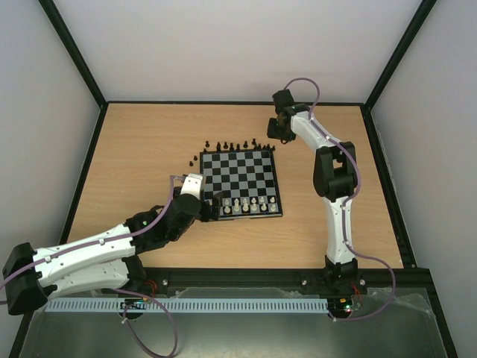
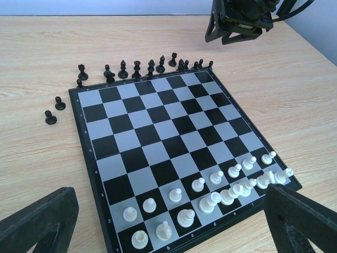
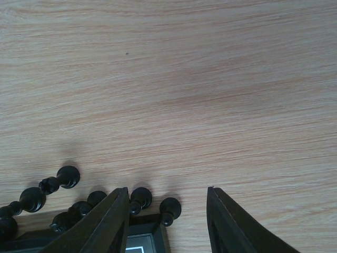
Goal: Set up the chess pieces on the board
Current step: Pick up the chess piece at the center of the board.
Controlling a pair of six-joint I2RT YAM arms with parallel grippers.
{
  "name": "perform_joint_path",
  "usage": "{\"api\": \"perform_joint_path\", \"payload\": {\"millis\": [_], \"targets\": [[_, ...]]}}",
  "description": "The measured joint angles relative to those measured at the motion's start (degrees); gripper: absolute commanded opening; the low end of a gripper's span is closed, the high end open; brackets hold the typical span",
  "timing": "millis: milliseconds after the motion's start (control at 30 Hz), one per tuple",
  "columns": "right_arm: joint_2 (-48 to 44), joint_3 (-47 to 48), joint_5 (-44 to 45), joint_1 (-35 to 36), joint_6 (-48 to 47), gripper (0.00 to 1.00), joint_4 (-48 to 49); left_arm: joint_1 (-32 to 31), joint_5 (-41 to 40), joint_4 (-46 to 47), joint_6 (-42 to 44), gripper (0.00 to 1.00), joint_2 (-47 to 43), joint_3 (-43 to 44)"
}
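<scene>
Yet to be placed: the black chess pieces [image 2: 137, 68], upright in a ragged line on the wooden table [image 2: 274, 79] just beyond the far edge of the board [image 2: 158, 132], with two pawns [image 2: 50, 117] set apart off its far-left corner. In place on the two nearest ranks: the white chess pieces [image 2: 210, 184], the right-hand ones somewhat crowded. Nothing on the far ranks. Closest to the black line by a long way — the right gripper [image 3: 167, 191], hanging over the far-right corner of the board, fingers pointing down, jaws parted and clamped on nothing. Directly below it, two black pawns [image 3: 169, 208] standing in the gap, one about midway between the fingers in the wrist view, touching neither as far as can be told. Just beside the left finger, the second pawn [image 3: 140, 197]. Long axis of the pawn vertical, so probably a straight drop and a squeeze across the head, then a short carry toward the robot onto the second-farthest rank. Left gripper [image 2: 169, 211] spread fully wide, holding nothing, high above the near-left corner by the white ranks — well apart from the black pieces.
</scene>
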Motion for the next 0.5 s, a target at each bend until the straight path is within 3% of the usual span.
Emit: {"api": "perform_joint_path", "payload": {"millis": [333,500], "targets": [[-0.24,0.00,1.27,-0.02,-0.59,0.52,-0.20,0.04,-0.22,0.07,0.00,0.99,0.74,0.00],[-0.57,-0.15,1.25,-0.02,-0.83,0.52,-0.20,0.26,0.31,0.09,0.00,0.99,1.62,0.00]]}}
